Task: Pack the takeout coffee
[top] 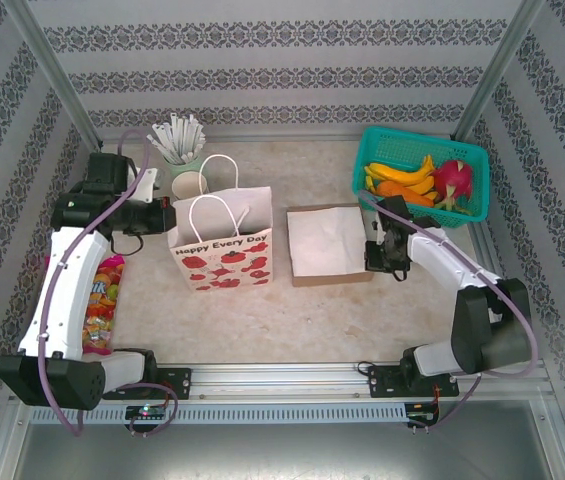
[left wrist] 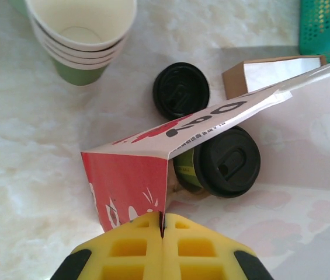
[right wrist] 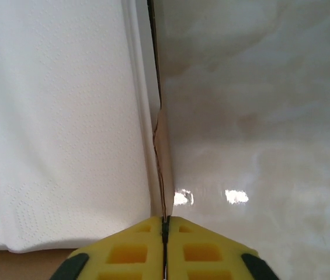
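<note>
Takeout coffee (left wrist: pixel 214 164): likely light, crushable paper, slick lid (left wrist: pixel 230 160), grip mid-body; left gripper (left wrist: pixel 162 233) clenched on bag (left wrist: pixel 127 175), right gripper (right wrist: pixel 165 224) pinching box (right wrist: pixel 163 149)

The takeout coffee (left wrist: pixel 226 162) is seen as 1 small dark olive-green paper cup, closed by a round black plastic lid. It is tilted, so that the lid top and a strip of green wall are both shown. It is placed right against the paper bag (left wrist: pixel 128 178), its upper edge hidden under the bag's printed panel; whether it is inside cannot be told.
</note>
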`<state>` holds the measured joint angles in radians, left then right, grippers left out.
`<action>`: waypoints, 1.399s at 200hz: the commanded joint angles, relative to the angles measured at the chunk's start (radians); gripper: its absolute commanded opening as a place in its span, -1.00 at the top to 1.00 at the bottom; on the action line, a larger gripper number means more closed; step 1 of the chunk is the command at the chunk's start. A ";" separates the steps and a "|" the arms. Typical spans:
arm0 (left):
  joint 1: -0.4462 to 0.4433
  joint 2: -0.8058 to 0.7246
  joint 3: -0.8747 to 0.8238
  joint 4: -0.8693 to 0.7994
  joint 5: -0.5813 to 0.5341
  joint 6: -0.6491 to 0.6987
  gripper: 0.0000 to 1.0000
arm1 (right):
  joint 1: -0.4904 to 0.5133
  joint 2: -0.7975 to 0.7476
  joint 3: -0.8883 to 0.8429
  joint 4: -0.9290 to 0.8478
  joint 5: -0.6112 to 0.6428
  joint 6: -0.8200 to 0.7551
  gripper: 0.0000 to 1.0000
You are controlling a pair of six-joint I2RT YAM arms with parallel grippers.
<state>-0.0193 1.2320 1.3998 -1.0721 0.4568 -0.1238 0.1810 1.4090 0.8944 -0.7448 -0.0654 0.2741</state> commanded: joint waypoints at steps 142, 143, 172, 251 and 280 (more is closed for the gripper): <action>-0.070 0.171 0.046 0.126 0.150 -0.001 0.97 | 0.196 0.320 0.337 0.027 0.043 0.058 -0.95; -0.071 0.172 0.047 0.126 0.150 -0.001 0.97 | 0.197 0.321 0.337 0.028 0.043 0.059 -0.94; -0.074 0.180 0.065 0.141 0.159 0.000 0.90 | 0.203 0.356 0.335 0.051 0.040 0.074 -0.68; -0.087 0.131 0.054 0.136 0.079 0.010 0.37 | 0.213 0.326 0.301 0.078 0.056 0.056 0.75; -0.082 0.087 0.057 0.136 0.045 0.016 0.10 | 0.213 0.277 0.281 0.089 0.049 0.054 1.00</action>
<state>-0.0971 1.3781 1.4437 -0.9451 0.5442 -0.1188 0.3843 1.7515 1.1995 -0.6750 -0.0158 0.3351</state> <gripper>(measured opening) 0.408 0.062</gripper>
